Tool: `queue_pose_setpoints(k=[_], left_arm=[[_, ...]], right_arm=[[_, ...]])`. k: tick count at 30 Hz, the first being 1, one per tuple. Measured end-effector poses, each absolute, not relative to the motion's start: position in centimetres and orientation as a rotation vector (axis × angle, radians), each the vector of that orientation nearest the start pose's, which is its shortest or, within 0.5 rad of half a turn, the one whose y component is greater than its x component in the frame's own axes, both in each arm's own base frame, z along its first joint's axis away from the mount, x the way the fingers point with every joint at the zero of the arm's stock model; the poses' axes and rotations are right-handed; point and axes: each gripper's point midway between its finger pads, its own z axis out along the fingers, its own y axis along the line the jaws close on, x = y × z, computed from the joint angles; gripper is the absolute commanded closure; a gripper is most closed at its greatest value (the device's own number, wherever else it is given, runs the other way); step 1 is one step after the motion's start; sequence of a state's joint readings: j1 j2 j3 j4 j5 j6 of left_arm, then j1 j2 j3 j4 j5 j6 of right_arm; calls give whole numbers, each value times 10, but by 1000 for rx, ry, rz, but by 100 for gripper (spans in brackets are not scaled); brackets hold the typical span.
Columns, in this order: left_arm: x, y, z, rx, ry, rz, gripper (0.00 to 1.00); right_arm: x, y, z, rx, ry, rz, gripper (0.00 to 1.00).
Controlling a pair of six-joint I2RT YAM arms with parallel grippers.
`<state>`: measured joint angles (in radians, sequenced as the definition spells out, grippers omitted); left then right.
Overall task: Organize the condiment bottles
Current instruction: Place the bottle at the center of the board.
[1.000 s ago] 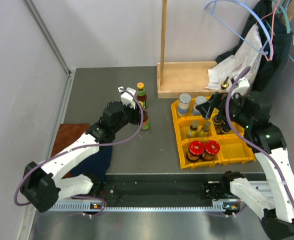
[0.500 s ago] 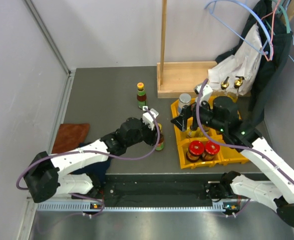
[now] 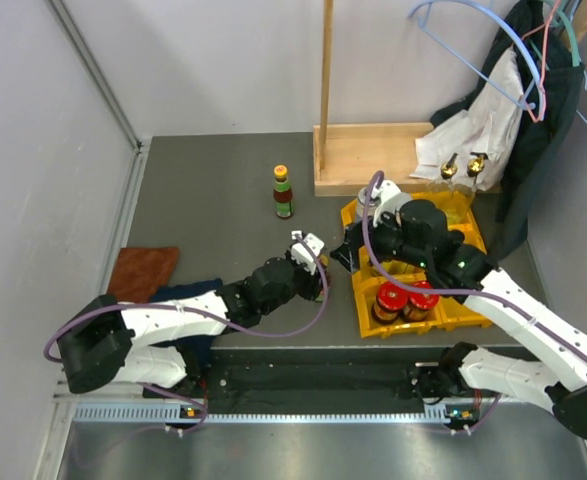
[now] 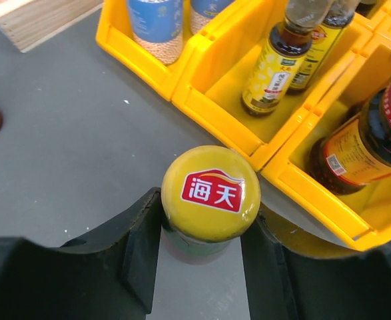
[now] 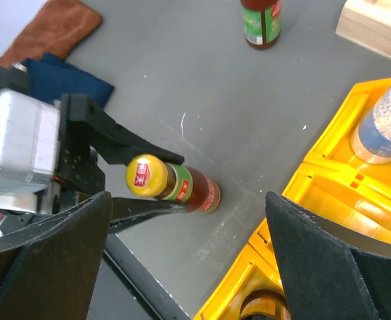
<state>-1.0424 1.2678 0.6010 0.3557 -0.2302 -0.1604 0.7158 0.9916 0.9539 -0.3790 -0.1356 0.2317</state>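
Left end effector clamped on a small yellow-capped, green-labelled red sauce bottle, just left of the yellow plastic compartment bin, right end effector spread wide, empty, over the bin's left edge

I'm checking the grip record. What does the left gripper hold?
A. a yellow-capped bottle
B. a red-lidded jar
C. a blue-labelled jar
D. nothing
A: the left gripper has its fingers closed on either side of the yellow-capped bottle, just outside the bin.
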Motion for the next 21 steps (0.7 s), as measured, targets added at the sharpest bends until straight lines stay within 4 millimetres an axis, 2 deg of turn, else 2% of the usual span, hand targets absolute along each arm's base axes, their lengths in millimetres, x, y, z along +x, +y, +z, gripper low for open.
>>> queue_pose_setpoints(k=[3, 4, 7, 12, 13, 18, 21], left_arm=[[229, -320, 147, 647, 1795, -593, 16], [230, -319, 148, 644, 1790, -588, 2], [230, -314, 160, 610, 1766, -594, 1], [223, -304, 200, 552, 1687, -658, 1], [221, -301, 203, 549, 1684, -662, 1], [204, -272, 217, 509, 1674, -686, 1], [200, -250, 226, 436, 1654, -679, 1]], right_arm=[[228, 244, 239, -593, 1999, 732, 5], [228, 245, 237, -595, 2004, 730, 5], [228, 248, 233, -608, 2010, 730, 5], [225, 262, 218, -645, 2042, 699, 6], [225, 265, 217, -651, 2041, 699, 6], [225, 286, 209, -695, 2048, 686, 10], [223, 297, 202, -725, 2062, 676, 17]])
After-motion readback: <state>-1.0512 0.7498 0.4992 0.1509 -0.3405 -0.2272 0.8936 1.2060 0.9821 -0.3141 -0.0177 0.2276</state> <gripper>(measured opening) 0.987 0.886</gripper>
